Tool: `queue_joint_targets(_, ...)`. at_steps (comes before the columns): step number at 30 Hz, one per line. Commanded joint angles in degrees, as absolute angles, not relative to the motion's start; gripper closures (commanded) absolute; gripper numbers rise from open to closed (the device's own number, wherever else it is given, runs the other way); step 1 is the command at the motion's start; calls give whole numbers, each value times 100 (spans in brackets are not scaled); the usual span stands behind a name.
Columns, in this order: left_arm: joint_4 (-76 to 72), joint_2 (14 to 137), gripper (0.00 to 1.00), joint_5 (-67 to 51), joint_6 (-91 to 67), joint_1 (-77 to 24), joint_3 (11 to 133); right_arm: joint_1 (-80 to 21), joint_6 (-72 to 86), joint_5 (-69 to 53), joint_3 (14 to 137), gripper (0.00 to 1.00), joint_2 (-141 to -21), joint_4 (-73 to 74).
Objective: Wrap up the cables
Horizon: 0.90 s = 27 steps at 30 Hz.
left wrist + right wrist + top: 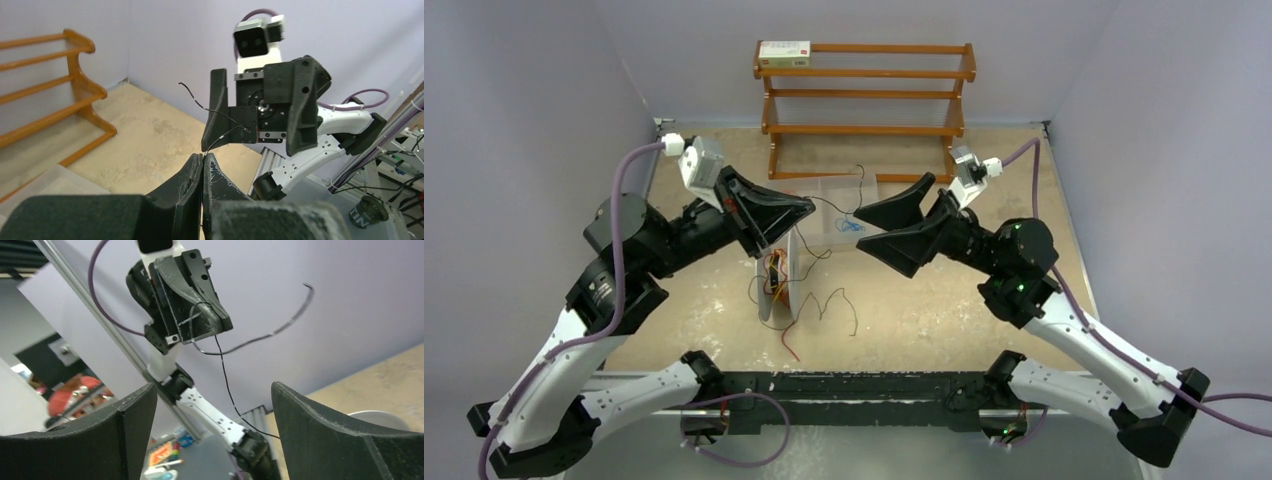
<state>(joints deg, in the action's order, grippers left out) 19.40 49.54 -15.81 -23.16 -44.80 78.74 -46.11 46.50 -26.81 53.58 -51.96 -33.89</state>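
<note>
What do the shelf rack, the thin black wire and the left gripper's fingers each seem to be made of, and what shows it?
The rack looks like wood with a glossy orange-brown varnish. The black wire is probably plastic-coated metal: hair-thin, bending in loose curves. The fingers of the left gripper seem to be matte black plastic, rough and scuffed, possibly printed.

1. Wooden rack [864, 100]: three tiers, orange-brown, standing at 12 o'clock on the tabletop [924, 320], against the back wall [874, 20].
2. Small box [785, 53]: white and green, lying flat on the rack's top tier at its 9 o'clock end.
3. Clear plastic bin [824, 190]: near the tabletop's centre, just at 6 o'clock of the rack.
4. Small blue item [851, 226]: inside the bin, toward its 4 o'clock corner; too small to identify.
5. Tabletop: beige, mottled, with worn pale patches.
</note>
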Motion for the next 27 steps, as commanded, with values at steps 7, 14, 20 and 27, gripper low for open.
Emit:
queue_joint_targets(7, 455, 4438, 100, -2504, -1649, -4487, 7124, -4605, 6670, -2530, 4988, 14, -5405, -5650)
queue_joint_targets(14, 447, 4435, 100, -2750, -1432, -4491, 7000, -4605, 6959, -2704, 5273, 20, -5883, -5986)
queue_joint_targets(20, 411, 4337, 100, -2662, -1361, -4487, 6873, -4605, 7058, -2863, 5291, 35, -5996, -6401)
queue_joint_targets(27, 437, 4327, 100, -2513, -1283, -4491, 6807, -4605, 7066, -2865, 4992, 61, -5869, -6647)
